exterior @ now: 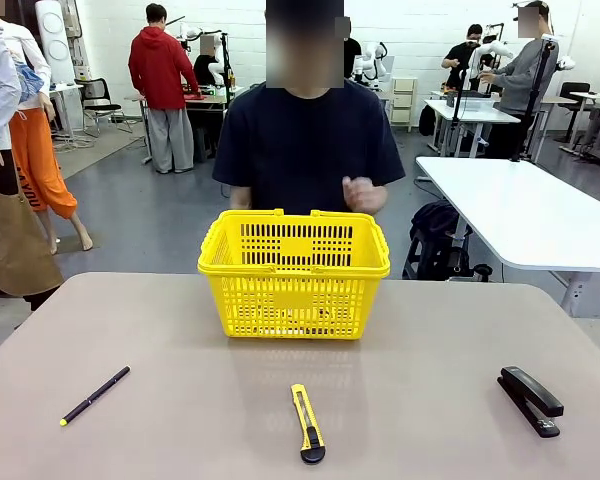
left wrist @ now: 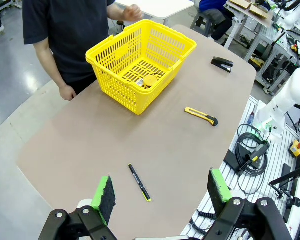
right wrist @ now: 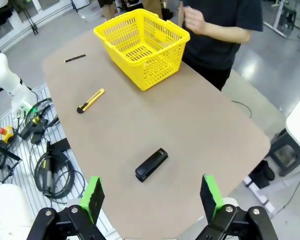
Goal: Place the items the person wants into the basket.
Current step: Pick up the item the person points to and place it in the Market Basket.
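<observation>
Left gripper (left wrist: 161,190): jaws spread wide and empty, hanging above the near table (exterior: 180,330) edge. Right gripper (right wrist: 151,196): also wide and empty, over the table's other end.

Knife (exterior: 307,423) lies flat near the robot's side, about centre, well apart from both grippers. From the left wrist it sits beyond the pen (left wrist: 139,182), which is the item nearest those pads. The stapler (right wrist: 151,164) is nearest the right gripper.

Basket (exterior: 294,300) stands at the far side, just in front of the person (exterior: 308,150), well apart from both grippers. Tape measure (left wrist: 150,80) lies on the basket floor.

A small pale item lies beside the tape measure, too small to identify. From the front the contents read only as dark flecks through the lattice. The wrist views cut the person off at the shoulders.

Basket is bright yellow plastic with slotted walls and handles folded onto the rim. Knife is a slim yellow body with a black end. Tape measure is round and yellow. Stapler is long and black. Pen is thin and black with a yellow tip. Table is matte beige-grey with rounded corners. Gripper pads are green. The person's hand (exterior: 363,193) is a loose fist above the rim.
</observation>
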Tool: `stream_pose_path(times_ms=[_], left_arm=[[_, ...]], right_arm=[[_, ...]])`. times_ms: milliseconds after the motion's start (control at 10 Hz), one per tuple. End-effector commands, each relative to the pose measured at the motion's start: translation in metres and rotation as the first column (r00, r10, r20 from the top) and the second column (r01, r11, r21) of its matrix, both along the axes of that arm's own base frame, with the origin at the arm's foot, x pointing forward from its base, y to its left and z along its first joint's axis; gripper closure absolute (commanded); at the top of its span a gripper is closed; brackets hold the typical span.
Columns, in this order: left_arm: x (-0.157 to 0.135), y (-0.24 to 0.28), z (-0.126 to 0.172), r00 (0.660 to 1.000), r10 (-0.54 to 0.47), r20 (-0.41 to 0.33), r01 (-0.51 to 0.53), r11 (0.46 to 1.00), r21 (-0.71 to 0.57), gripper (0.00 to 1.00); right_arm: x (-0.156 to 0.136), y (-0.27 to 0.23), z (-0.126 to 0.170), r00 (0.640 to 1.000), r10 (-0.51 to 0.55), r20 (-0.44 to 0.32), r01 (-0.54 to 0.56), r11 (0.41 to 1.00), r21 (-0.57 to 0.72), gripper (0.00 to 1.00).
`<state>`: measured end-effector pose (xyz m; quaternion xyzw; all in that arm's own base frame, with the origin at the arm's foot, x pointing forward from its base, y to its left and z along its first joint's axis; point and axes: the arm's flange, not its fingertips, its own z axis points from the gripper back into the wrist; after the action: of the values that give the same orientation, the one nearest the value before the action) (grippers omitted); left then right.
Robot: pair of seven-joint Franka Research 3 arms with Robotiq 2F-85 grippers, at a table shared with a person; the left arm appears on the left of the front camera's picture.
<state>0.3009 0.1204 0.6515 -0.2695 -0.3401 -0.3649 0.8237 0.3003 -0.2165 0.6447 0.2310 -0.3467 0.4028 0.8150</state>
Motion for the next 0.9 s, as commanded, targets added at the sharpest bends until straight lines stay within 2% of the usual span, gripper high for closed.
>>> stream_pose_path(times_ms=[0, 800], left_arm=[[-0.0004, -0.0007, 0.0000, 1.000, -0.009, 0.002, 0.009, 1.000, -0.007, 0.04], [-0.0004, -0.0007, 0.0000, 1.000, -0.009, 0.002, 0.009, 1.000, -0.007, 0.04]], right_arm=[[0.0010, -0.0018, 0.0006, 1.000, 0.005, 0.005, -0.005, 1.000, 0.006, 0.00], [0.0010, -0.0018, 0.0006, 1.000, 0.005, 0.005, -0.005, 1.000, 0.006, 0.00]])
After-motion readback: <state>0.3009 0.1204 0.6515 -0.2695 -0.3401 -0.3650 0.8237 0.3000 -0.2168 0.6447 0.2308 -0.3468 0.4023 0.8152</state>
